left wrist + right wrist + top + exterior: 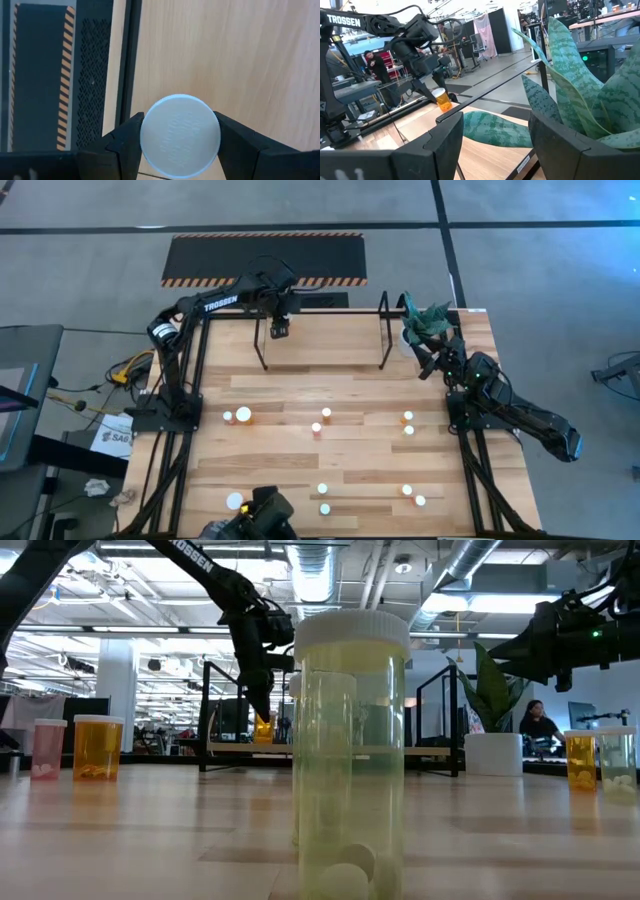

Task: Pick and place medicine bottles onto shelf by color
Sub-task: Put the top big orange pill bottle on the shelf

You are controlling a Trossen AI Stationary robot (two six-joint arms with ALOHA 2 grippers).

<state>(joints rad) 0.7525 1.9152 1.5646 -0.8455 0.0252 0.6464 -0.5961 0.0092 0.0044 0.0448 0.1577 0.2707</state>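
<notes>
While the left gripper point(179, 136) pinches an orange medicine bottle point(441, 99) by its white cap point(180, 135), one finger point(122, 145) on each side of the cap, the step in hand seems to be the placing of this bottle on the shelf point(320, 340). Between the fingers only the cap shows in the left wrist view; below it lies the light wood floor of the shelf, and beside the fingers runs a black bar of the rack. In the right wrist view the bottle hangs under the fingers, near the wood, but I cannot tell if it already touches.

I judge that the next move calls for lowering the bottle until it stands, then spreading the fingers and lifting straight up, so that the cap is not dragged.

The right gripper point(495, 145) waits with its fingers spread wide and nothing between them; just beyond them are the green leaves of a potted plant point(425, 325).

As for contents, the pale bottle point(350, 755) closest in the low view holds a few white pills at its bottom. Some of the other bottles on the table point(300, 470) hold pills too.
</notes>
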